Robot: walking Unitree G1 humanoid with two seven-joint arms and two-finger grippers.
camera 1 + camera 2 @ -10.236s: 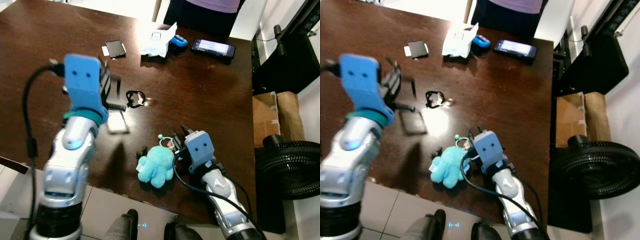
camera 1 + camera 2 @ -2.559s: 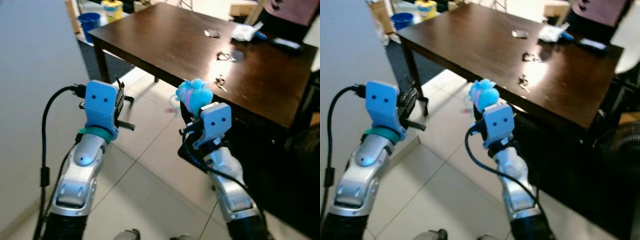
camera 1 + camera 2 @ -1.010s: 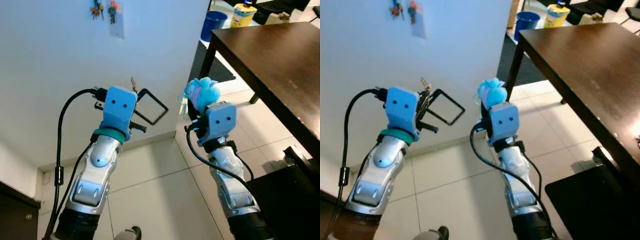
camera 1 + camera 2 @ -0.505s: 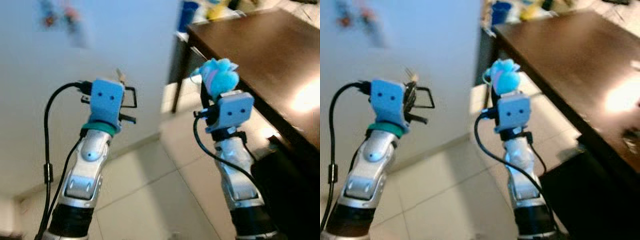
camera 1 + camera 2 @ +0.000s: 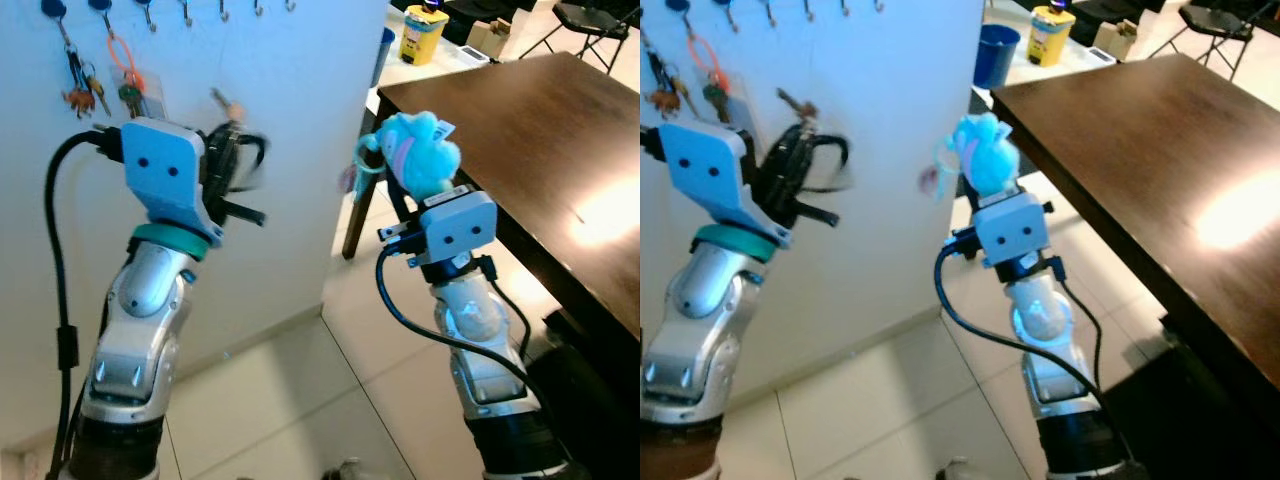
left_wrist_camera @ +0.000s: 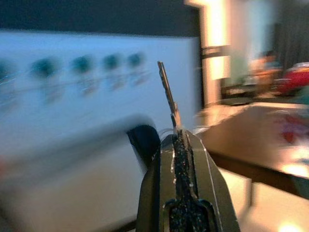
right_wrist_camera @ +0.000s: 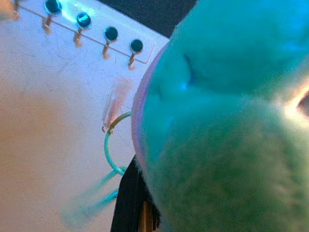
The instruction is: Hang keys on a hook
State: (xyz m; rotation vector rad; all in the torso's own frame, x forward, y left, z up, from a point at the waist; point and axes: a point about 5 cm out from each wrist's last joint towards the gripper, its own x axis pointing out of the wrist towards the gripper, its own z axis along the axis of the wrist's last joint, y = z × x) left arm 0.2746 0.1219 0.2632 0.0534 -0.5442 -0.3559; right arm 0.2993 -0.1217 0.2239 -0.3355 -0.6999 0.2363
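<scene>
the left gripper [image 5: 228, 160] is raised in front of a white wall [image 5: 280, 180], its two black fingers pinched narrow on a slim metal key [image 6: 167, 92] that sticks up past the fingertips; a dark loop beside it is blurred and cannot be made out. the right gripper [image 5: 408, 200] is raised too, beside the near corner of a dark brown wooden table [image 5: 530, 130], and it is clamped on a fluffy light-blue plush keychain [image 5: 420, 155] with a thin teal ring [image 7: 110, 145] hanging off its side toward the wall. along the top of the wall runs a row of small metal hooks with round blue heads [image 7: 82, 21]. at the row's left end, two hooks carry other key bunches [image 5: 78, 80], one on an orange loop [image 5: 125, 68]; the hooks nearer the wall's corner are bare. both grippers are below the row and apart from it. past the table's far corner stand a blue bin [image 5: 995, 50] and a yellow tub [image 5: 1047, 30] on a white table.
</scene>
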